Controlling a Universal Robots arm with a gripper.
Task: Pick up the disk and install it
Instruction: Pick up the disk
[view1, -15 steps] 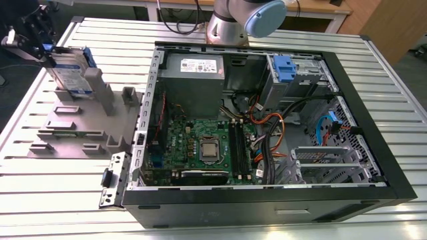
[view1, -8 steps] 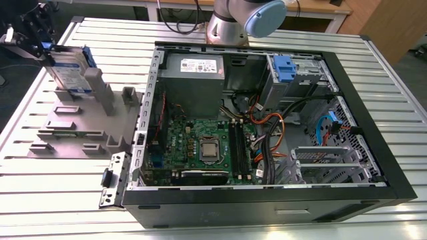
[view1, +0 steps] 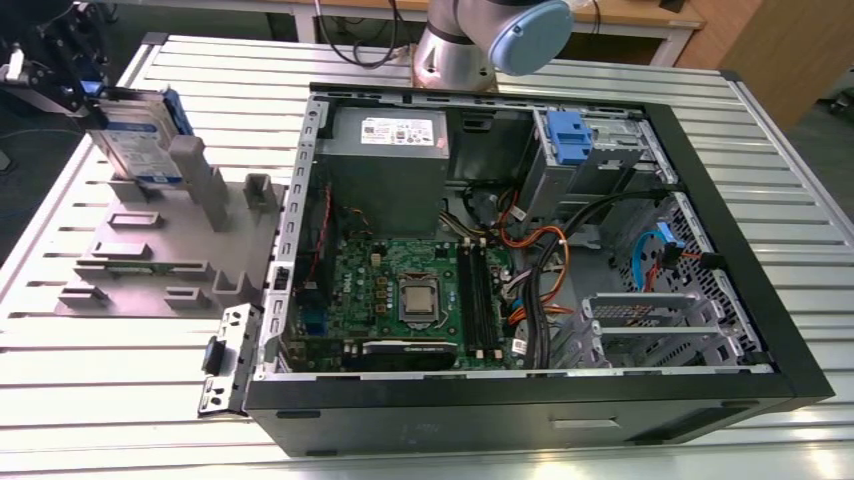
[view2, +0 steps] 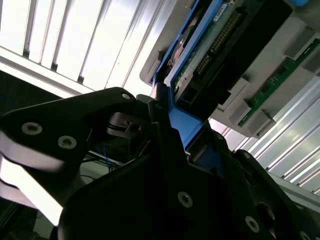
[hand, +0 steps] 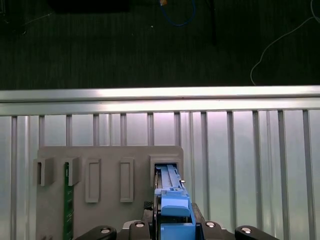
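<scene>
The disk stands on edge in a slot of the grey holder at the exterior view's upper left, its white-and-blue label facing outward and its blue carrier around it. My gripper sits at the disk's top end. In both wrist views the black fingers straddle the blue carrier: the gripper presses against the carrier's edge, and the disk shows its circuit-board side. Looking down, the gripper is shut on the disk, whose lower end still sits in the holder.
An open computer case lies to the exterior view's right of the holder, with a drive bay and blue clip at its far corner and a grey power supply. A green board stands in another holder slot. The slatted metal table ends just beyond the holder.
</scene>
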